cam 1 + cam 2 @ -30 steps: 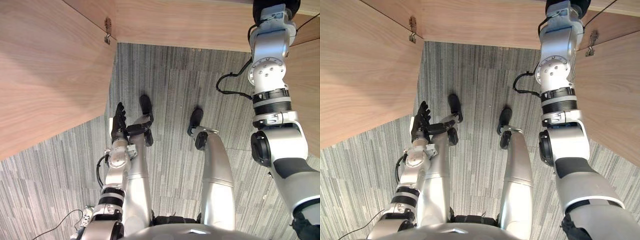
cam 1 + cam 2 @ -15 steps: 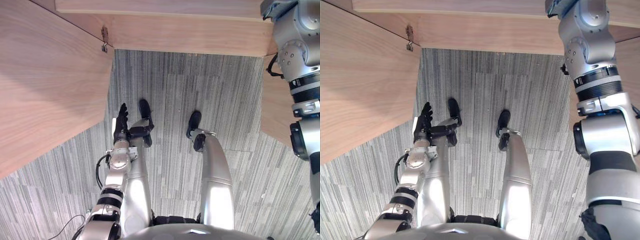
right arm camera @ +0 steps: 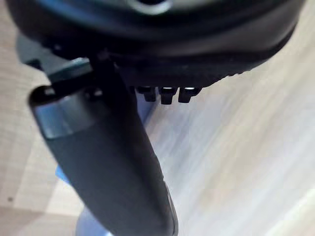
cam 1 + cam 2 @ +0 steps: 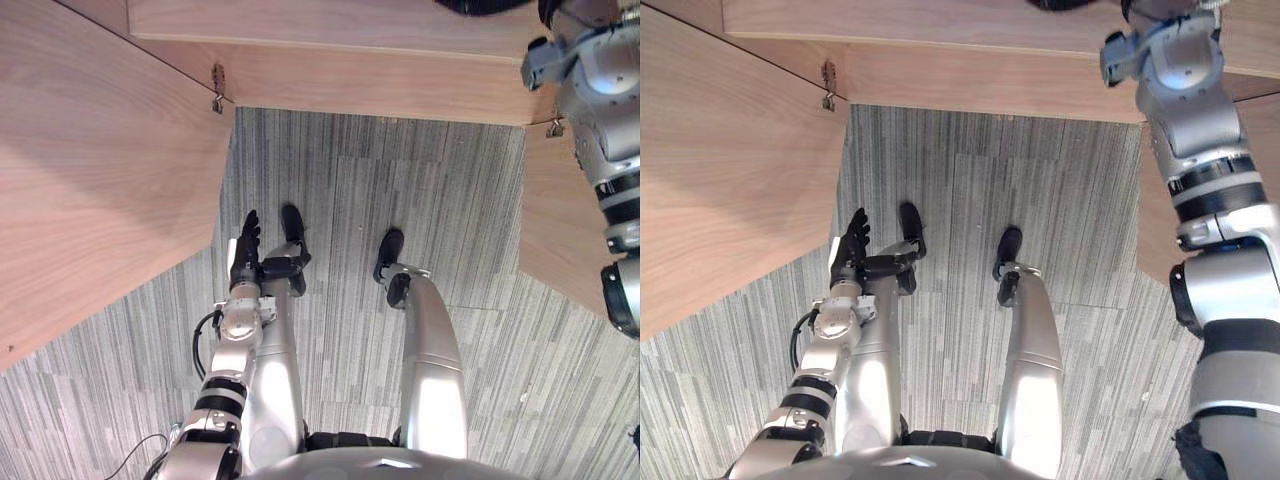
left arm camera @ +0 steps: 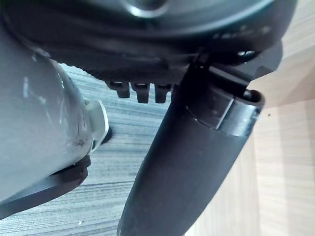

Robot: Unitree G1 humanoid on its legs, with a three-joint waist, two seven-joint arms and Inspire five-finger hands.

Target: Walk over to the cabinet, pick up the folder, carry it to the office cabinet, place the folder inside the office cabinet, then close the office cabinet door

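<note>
Pale-blue flat folder (image 3: 148, 114) peeks out on either side of your right robot hand's (image 3: 108, 162) dark thumb, lying against a light wooden surface (image 3: 236, 147). You cannot tell from this angle whether the thumb touches it. That right robot hand has its fingers straight in a short row, with the thumb stuck out apart from them and nothing pinched. From the head cameras, your right arm is raised high at the right, and its dark end goes off the top edge just above the front board of the light-wood cabinet (image 4: 350, 80). Below that board the wide light-wood left door (image 4: 100, 180) stands swung open on its small metal hinge (image 4: 217, 75). The narrower light-wood right door (image 4: 560, 220) is open too, hanging from its own hinge (image 4: 553, 128). Between the two doors you look down on the grey striped carpet floor (image 4: 400, 180). Your left robot hand (image 4: 245, 252) hangs low near the edge of the left door without touching it. Its fingers are straight and close together, pointing toward the cabinet, and it carries nothing.
</note>
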